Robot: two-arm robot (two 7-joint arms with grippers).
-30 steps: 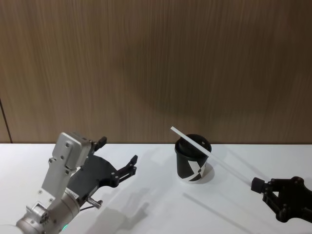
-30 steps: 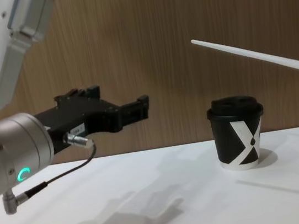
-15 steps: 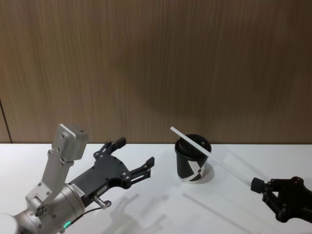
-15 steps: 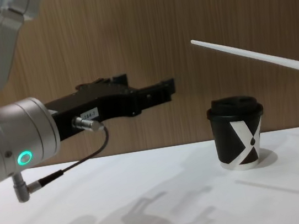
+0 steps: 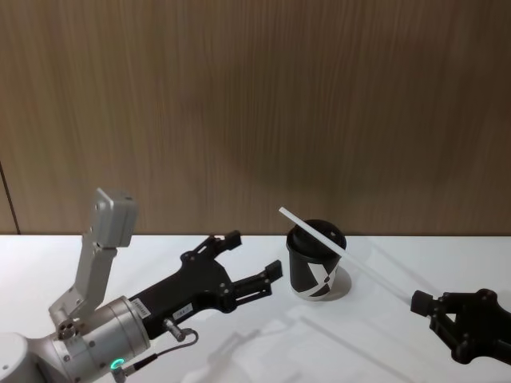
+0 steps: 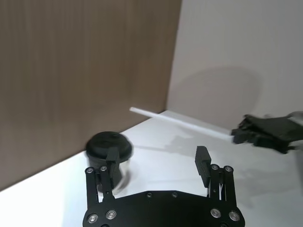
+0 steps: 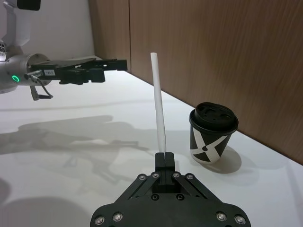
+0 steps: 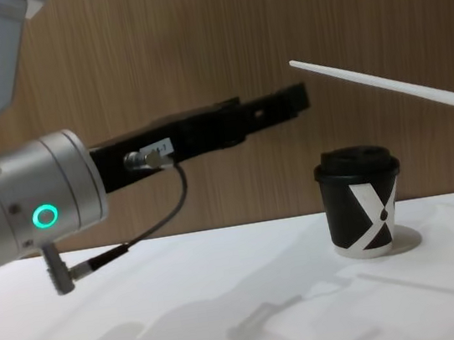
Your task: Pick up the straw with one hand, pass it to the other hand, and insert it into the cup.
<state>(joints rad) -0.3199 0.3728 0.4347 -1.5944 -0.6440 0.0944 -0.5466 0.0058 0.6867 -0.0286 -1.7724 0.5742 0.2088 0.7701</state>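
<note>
Nearest the robot, at the right edge of the white table [image 5: 375,355], the black right gripper [image 7: 163,157] had its fingers pinched shut on the lower end of the straw [image 7: 157,101]. It held the straw up off the table at a slant, free end pointing across toward the left arm, presumably to offer a clear length for the handover. On the left, the silver arm with its green ring light [image 8: 45,217] reached forward. Its left gripper [image 6: 157,160] had its fingers spread wide with nothing between them, heading toward the black cup but short of it and not touching. Farther back, the lidded black cup [image 5: 317,267] stood upright on the table beneath the raised straw, close to the wooden wall [image 5: 255,104], touched by neither gripper.
</note>
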